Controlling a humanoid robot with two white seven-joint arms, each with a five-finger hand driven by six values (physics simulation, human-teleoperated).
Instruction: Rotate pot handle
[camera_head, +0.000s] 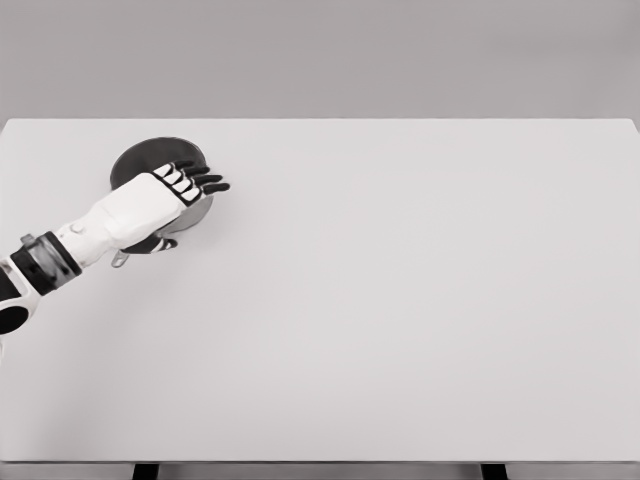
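A silver round pot (150, 158) stands on the white table (400, 300) at the far left. My left hand (185, 190) lies over its middle and near left part, fingers (205, 184) stretched out flat toward the right and holding nothing. A small metal handle loop (120, 259) peeks out below my wrist at the pot's near side. Most of the pot's front rim is hidden by the hand. My left forearm (60, 250) comes in from the lower left. The right arm does not show.
The white table fills the view, with its front edge (320, 462) near the bottom and dark legs below it. A plain grey wall stands behind.
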